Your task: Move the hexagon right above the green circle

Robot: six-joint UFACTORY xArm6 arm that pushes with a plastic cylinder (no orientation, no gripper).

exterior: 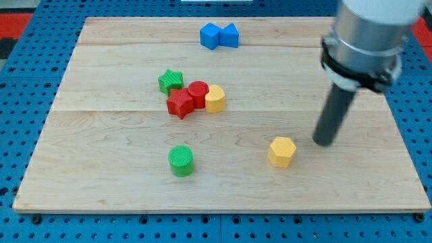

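The yellow hexagon lies on the wooden board, right of centre and low in the view. The green circle lies to its left, near the view's bottom. My tip rests on the board just to the right of the yellow hexagon and slightly above it, with a small gap between them. The dark rod rises from there toward the view's top right.
A cluster sits left of centre: green star, red star, red circle, yellow block. Two blue blocks lie near the board's top edge. The board lies on a blue pegboard.
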